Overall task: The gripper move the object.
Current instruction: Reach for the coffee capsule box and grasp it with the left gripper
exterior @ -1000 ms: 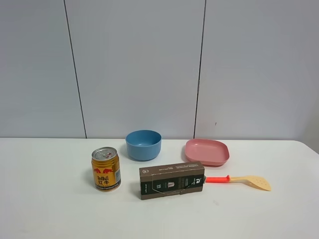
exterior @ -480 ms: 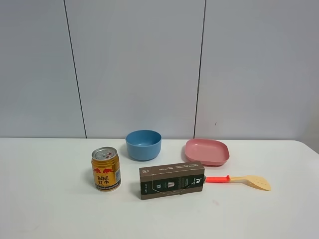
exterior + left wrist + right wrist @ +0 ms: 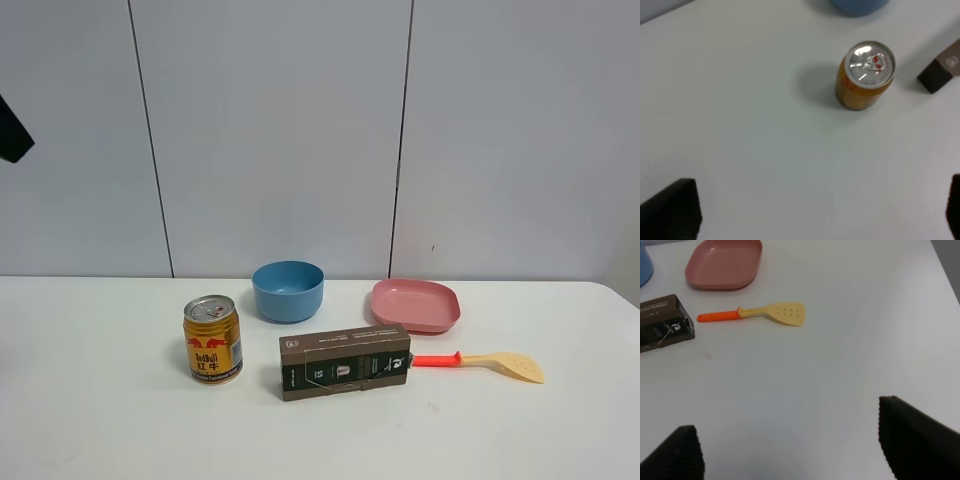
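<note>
The long dark brown box [image 3: 345, 362] with a green front panel lies flat on the white table [image 3: 100, 430], in front of the bowl and plate. Its end shows in the left wrist view [image 3: 940, 70] and in the right wrist view [image 3: 662, 322]. My left gripper [image 3: 812, 215] is open and empty, high above the table on the can's side, far from the box. My right gripper [image 3: 790, 450] is open and empty, above the table to the right of the box. In the exterior view only a black part of the left arm [image 3: 12, 130] shows at the left edge.
A gold Red Bull can [image 3: 212, 340] stands left of the box. A blue bowl [image 3: 288, 290] and a pink plate [image 3: 415, 305] sit behind it. A red-handled spatula [image 3: 480, 362] lies right of the box, its handle close to the box's end.
A black part of the left arm has come into the exterior view at the upper left edge. The box and the other objects have not moved.
</note>
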`<state>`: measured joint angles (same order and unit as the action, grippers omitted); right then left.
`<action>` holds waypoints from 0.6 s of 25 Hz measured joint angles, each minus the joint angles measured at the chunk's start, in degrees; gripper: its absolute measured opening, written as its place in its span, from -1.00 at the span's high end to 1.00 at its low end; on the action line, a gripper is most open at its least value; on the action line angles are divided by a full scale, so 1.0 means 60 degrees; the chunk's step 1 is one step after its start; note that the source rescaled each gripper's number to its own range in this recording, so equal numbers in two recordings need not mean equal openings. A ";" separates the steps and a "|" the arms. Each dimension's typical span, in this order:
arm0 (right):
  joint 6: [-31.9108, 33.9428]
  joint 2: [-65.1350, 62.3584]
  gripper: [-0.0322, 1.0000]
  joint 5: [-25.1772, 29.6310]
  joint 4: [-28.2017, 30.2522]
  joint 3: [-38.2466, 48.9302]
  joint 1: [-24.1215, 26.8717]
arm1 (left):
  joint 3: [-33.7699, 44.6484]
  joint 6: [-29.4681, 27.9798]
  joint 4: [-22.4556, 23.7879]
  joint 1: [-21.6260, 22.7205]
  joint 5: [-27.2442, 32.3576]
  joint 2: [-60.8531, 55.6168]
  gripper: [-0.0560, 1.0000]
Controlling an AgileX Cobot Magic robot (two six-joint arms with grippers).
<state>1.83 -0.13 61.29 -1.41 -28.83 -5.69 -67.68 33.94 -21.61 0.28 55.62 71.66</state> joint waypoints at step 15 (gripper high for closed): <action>0.0000 0.0000 -1.00 0.0000 0.0000 0.0000 0.0000 | -0.1516 0.0349 0.0343 -0.3670 -0.1631 0.2911 -1.00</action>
<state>1.83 -0.13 61.29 -1.41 -28.83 -5.69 -76.77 36.03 -19.55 -21.74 45.83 89.13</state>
